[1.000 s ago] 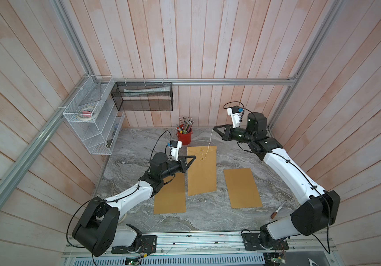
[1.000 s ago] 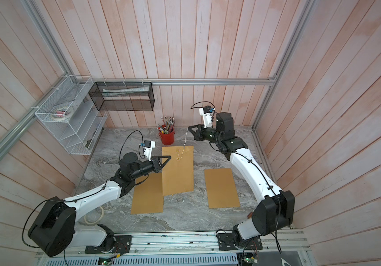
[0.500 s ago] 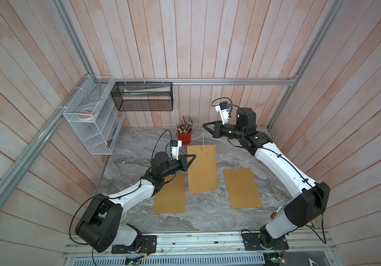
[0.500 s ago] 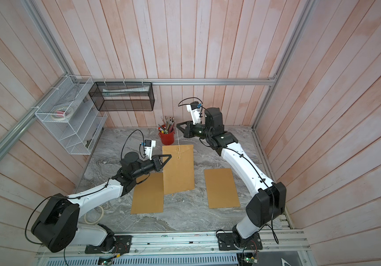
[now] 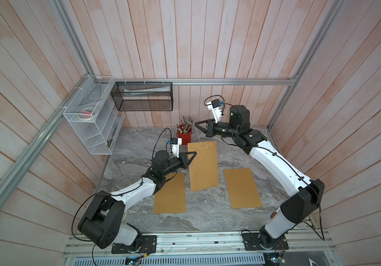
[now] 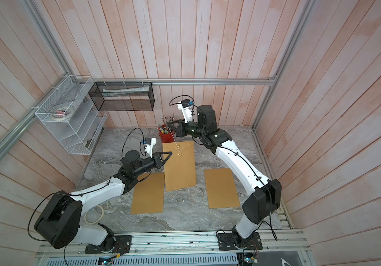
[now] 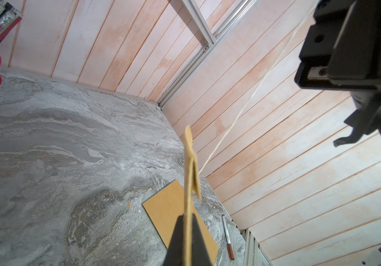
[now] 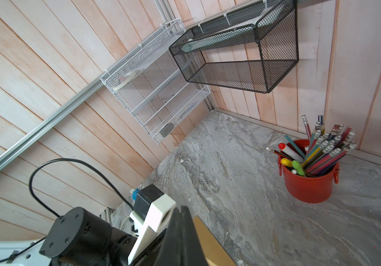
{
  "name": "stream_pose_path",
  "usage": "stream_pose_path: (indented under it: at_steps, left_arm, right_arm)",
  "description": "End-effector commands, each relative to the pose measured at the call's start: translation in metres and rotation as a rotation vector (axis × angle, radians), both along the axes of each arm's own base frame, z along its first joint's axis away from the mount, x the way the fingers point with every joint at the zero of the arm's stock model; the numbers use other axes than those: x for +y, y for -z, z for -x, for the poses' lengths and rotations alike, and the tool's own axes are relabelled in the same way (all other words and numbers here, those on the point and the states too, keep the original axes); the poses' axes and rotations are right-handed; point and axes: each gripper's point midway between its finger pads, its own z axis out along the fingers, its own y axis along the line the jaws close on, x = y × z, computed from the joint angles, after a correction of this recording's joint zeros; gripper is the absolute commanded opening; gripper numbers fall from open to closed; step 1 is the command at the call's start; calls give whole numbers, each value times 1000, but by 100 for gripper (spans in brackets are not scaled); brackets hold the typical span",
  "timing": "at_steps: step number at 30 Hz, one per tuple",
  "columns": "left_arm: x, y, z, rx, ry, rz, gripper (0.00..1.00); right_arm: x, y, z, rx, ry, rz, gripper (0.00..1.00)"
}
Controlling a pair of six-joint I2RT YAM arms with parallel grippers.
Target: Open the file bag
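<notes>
At the left long edge of the middle brown paper file bag (image 5: pixel 204 170), near its flap end, the left gripper (image 5: pixel 192 154) is closed. The left wrist view shows its two black fingers (image 7: pixel 198 244) pinching the bag's edge between them. Raised off the table beside the red cup of pencils (image 5: pixel 184 137), the right gripper (image 5: pixel 196 124) is also closed, clamped on a thin pale string (image 5: pixel 198 138). That string runs taut from the right gripper's tips down to the round button on the bag's flap. The file bag is held lengthwise between the two arms above the grey marble tabletop (image 5: pixel 127 165), with its flap end toward the back wall and the cup. Two more flat brown envelopes lie on the tabletop. The left envelope (image 5: pixel 170 195) is just beside the bag's near corner, partly under the left arm. The right envelope (image 5: pixel 242 187) lies apart on the bag's other side. A brown marker pen (image 7: pixel 227 237) lies near the right wall.
</notes>
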Motion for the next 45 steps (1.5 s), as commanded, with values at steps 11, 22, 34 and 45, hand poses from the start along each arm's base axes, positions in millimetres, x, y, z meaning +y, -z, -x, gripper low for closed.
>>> stream_pose_path:
  at_steps: [11, 22, 34, 45]
  left_arm:
    - [-7, -23, -12, -44, -13, 68, 0]
    - [0, -30, -18, -49, -49, 102, 0]
    - [27, -42, -36, -49, -135, 158, 0]
    - [41, -44, -42, -54, -189, 147, 0]
  right_arm:
    - [34, -23, 21, -35, -97, -30, 0]
    - [60, -22, 33, -29, -157, -33, 0]
    - [50, -7, 45, -6, -132, -20, 0]
    - [19, 37, 58, 85, -74, -5, 0]
